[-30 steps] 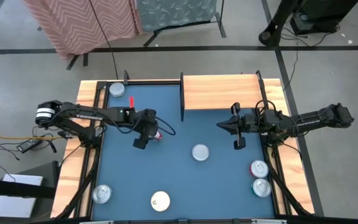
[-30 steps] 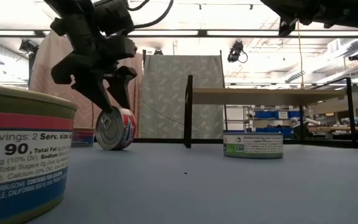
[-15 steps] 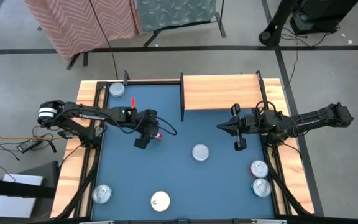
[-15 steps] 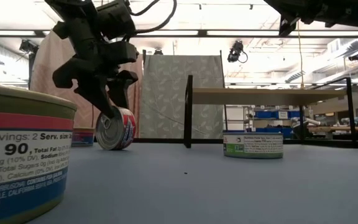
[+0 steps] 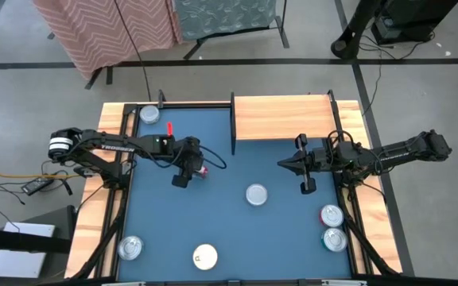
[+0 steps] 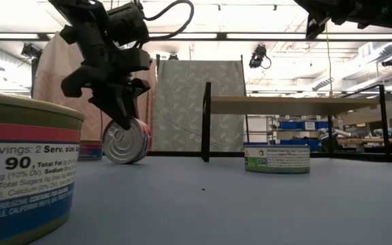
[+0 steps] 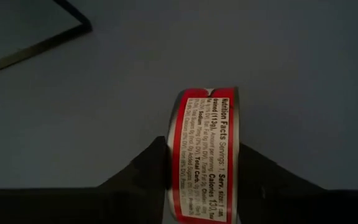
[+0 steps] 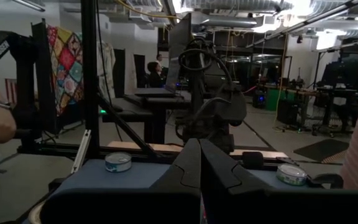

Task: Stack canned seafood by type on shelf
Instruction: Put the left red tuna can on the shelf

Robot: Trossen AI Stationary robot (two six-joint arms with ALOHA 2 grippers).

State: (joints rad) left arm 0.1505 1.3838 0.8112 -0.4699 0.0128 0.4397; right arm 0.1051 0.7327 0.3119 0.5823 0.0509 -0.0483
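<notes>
A red-labelled tin (image 7: 205, 155) of canned seafood stands on its edge on the blue table (image 5: 213, 214), left of centre, with its silver lid (image 6: 122, 141) facing the near edge. My left gripper (image 5: 198, 170) reaches down over it and is shut on it. My right gripper (image 5: 281, 162) hovers shut above the table's right half, pointing left and holding nothing. The light-wood shelf (image 5: 281, 117) stands at the far edge, right of centre. My left gripper pinches the tin between its two fingers (image 7: 151, 165), one on each flat face, at the tin's upper part (image 7: 178, 163). The fingers slant down from above and from the table's left. The tin stands upright on its rim (image 6: 125, 160) on the table.
A green-labelled tin (image 5: 256, 194) lies flat mid-table. Two tins (image 5: 333, 226) sit by the right rail, one tin (image 5: 130, 248) and a white-lidded tin (image 5: 205, 256) near the front edge, and one tin (image 5: 149, 114) at the far left corner.
My left gripper has shut onto the red-labelled tin without moving away. The tin has turned about on its rim, so its lid now faces the near edge more squarely.
</notes>
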